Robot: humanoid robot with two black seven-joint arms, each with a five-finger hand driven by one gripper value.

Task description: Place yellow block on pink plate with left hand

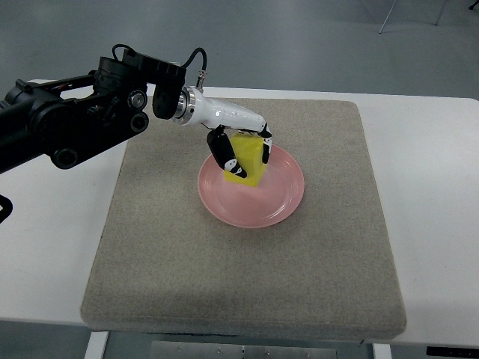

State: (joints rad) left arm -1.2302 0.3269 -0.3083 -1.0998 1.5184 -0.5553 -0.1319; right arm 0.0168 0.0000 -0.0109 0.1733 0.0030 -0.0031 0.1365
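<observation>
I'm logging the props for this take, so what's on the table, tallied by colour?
Yellow: 1, the block, held in the left hand over the plate.
Pink: 1, the plate.
Grey-beige: 1, the mat under the plate.
Total: 3 things.

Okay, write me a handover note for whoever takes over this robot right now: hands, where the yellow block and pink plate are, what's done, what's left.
Left hand: shut on the yellow block, thumb and fingers around it, over the upper left part of the round pink plate.
Right hand: not in view.
Plate sits near the middle of the grey felt mat on the white table.
Done: block gripped and brought to the plate.
Cannot tell whether the block's lower edge already touches the plate.
Left: set it down if needed, open the fingers, withdraw the left arm.
</observation>
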